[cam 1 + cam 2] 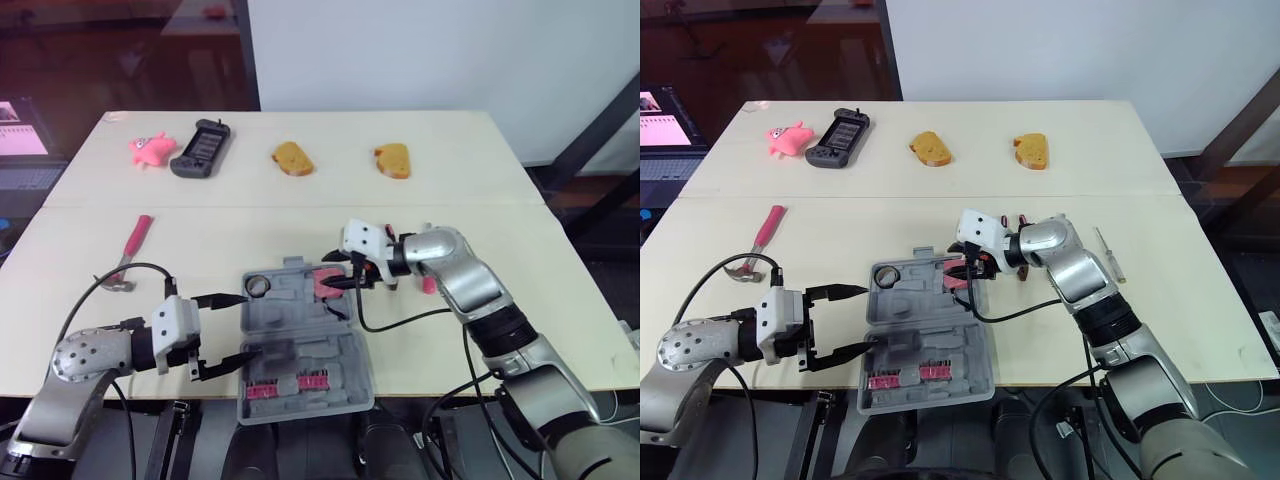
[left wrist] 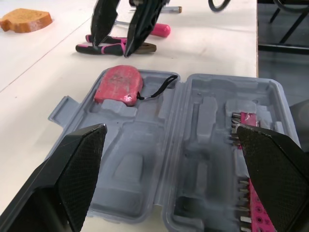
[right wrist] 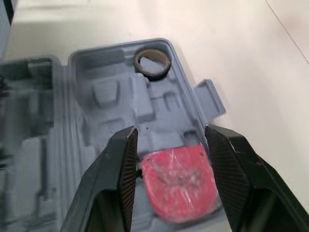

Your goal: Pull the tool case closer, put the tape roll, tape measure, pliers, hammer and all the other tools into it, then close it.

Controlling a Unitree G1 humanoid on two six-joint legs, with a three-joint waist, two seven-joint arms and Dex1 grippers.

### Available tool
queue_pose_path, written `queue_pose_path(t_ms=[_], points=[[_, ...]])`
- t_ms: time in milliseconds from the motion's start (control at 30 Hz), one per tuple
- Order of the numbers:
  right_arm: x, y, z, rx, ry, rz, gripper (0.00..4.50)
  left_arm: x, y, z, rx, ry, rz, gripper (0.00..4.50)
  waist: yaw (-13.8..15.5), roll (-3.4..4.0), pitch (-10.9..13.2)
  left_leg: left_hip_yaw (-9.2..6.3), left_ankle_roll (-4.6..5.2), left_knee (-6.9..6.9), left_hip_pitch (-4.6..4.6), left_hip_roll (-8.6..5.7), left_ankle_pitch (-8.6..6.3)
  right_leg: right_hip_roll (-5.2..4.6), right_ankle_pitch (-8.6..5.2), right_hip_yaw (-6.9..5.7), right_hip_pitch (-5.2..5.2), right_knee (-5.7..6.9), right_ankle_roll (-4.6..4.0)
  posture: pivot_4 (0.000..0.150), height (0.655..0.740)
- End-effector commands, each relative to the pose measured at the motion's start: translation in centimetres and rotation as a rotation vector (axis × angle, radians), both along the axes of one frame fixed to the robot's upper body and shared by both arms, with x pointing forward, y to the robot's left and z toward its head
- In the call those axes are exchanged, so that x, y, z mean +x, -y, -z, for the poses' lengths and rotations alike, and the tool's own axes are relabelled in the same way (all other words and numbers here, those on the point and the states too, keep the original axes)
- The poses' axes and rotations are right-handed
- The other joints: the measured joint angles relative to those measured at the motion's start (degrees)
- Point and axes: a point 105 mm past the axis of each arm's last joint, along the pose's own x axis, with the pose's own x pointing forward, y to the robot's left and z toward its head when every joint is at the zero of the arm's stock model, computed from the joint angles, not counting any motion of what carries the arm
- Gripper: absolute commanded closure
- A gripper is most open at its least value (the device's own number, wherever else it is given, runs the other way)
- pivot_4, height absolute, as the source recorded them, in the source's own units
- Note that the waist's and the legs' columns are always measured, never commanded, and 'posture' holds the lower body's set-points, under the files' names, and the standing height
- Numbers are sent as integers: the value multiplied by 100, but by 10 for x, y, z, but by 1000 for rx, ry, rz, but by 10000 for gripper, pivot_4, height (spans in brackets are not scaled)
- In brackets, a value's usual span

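The pink tape measure point(image 3: 178, 181) lies in the far-right pocket of the open grey case point(image 1: 330, 345), its black wrist loop trailing toward the hinge. The right gripper point(image 3: 171, 133) hangs over it, fingers moderately parted on either side and holding nothing. The measure looks like a hard, smooth plastic shell, compact and fairly dense. A hold across its flat sides should be safest, since the rounded edge could slip.

The tape roll point(image 1: 258, 286) sits in the far-left pocket, and pink bits point(image 1: 290, 385) line the near half. The case rests at the near edge of the table point(image 1: 200, 230), lid flat. It appears to be light, hollow moulded plastic that would slide readily and flex at the hinge. To shut it, the far rim or latch tab seems the place to lift.

The left gripper point(image 1: 245, 326) waits at the case's left side, spread wide and empty.

The pliers point(image 2: 108, 48) lie on the table just right of the case, beyond the right gripper. They are probably stiff steel with grippy sleeves, best pinched across both handles. The hammer point(image 1: 135, 238) lies well apart to the left. It is likely head-heavy and wants a hold on the handle close to the head. A screwdriver point(image 1: 1108, 252) lies farther right, slim and prone to roll.
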Motion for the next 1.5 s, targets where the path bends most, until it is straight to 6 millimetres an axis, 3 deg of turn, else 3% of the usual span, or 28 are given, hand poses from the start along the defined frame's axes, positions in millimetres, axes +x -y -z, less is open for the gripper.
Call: queue_pose_path(t_ms=[33, 100, 167, 467, 667, 1133, 1267, 1467, 1500], points=[[4, 8, -1, 25, 7, 25, 25622, 2, -3, -6, -24, 17, -20, 0, -10, 0, 0, 0, 0, 1, 0, 0, 0, 0, 0, 0, 1, 0, 0, 1500, 7207], [4, 10, 3, 27, 5, 29, 30891, 3, -3, -7, -28, 19, -27, 0, -16, 0, 0, 0, 0, -1, 1, 1, 0, 1, 0, 0, 0, 1, 0, 1500, 7207], [3, 11, 6, 18, 0, 21, 39792, 4, -4, -8, -35, 19, -31, 0, -26, 0, 0, 0, 0, -4, 1, 1, 0, 1, 0, 0, -2, 1, 1, 1500, 7207], [9, 18, 35, 12, -54, 91, 39792, 2, -5, -11, -27, 24, -28, 0, -16, 0, 0, 0, 0, -3, 2, 0, 0, 1, 0, 0, -1, 1, 1, 1500, 7207], [13, 24, 44, 41, -88, 136, 39792, 2, -7, -11, -17, 26, -33, 0, -20, 0, 0, 0, 0, -4, 5, 1, 0, 1, 0, 0, 2, 1, 1, 1500, 7207], [-2, 33, 99, -35, -248, 155, 39792, -1, -8, -9, -9, 13, -30, 0, -26, -7, -10, 0, -1, -10, 55, 1, 0, 1, -3, -1, 53, -10, -3, 1500, 7207], [0, 26, 89, 43, -232, 136, 39792, -2, -9, -9, -8, 10, -33, 0, -30, -15, -16, 0, -1, -26, 87, 1, 0, 0, -12, -1, 79, -16, -18, 1500, 7207], [10, 16, 21, 249, -73, 66, 39792, 2, -17, -9, -8, 25, -76, 0, -27, -5, -8, 1, -1, -40, 92, 1, 0, 1, -12, 0, 78, -17, -16, 1500, 7207], [11, 18, 11, 262, -46, 60, 37505, 3, -19, -9, -12, 28, -87, 0, -26, -2, -6, 1, -1, -40, 88, 1, 0, 1, -9, 0, 72, -17, -10, 1500, 7207]])
